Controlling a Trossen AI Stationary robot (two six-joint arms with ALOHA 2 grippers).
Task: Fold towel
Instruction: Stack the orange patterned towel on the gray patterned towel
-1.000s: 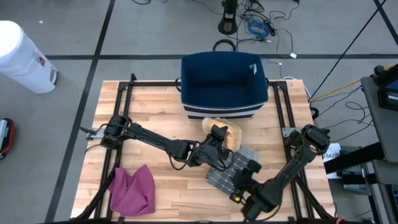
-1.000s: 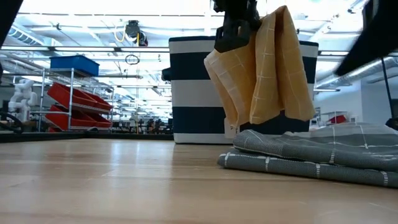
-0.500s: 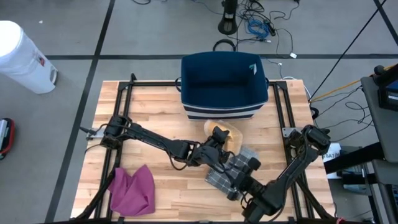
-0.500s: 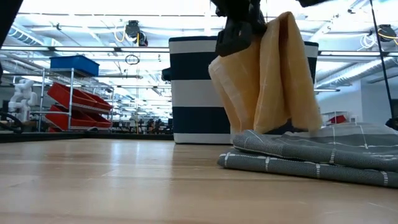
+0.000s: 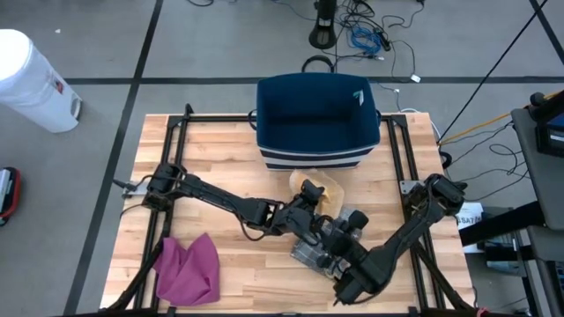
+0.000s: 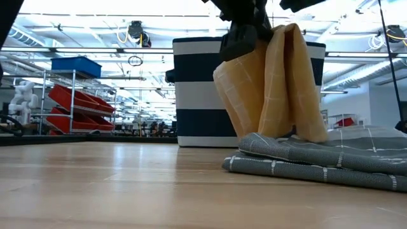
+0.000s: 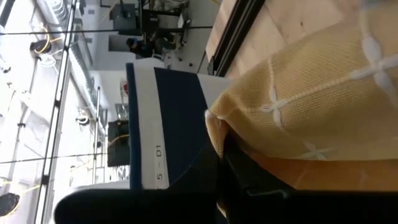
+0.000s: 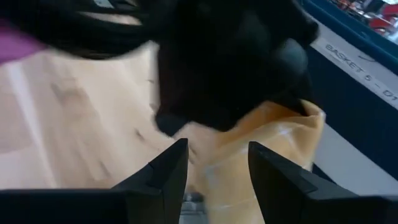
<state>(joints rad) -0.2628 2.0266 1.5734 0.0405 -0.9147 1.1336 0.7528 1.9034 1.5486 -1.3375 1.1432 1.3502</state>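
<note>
We see the left gripper (image 5: 310, 195) fingers clenched on the yellow towel (image 6: 270, 83), which hangs over the grey towel (image 6: 318, 162); the right gripper (image 8: 214, 180) fingers are spread, facing it

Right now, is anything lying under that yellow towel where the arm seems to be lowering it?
Yes. The left gripper holds the yellow towel hanging, and directly beneath it a folded grey towel lies on the table. The right gripper hovers open close by.

Left gripper (image 6: 245, 25): fingertips buried in yellow towel (image 6: 270, 89), top cut by frame edge. Grey towel (image 6: 318, 159): right end cropped; partly hidden under arms overhead.
</note>
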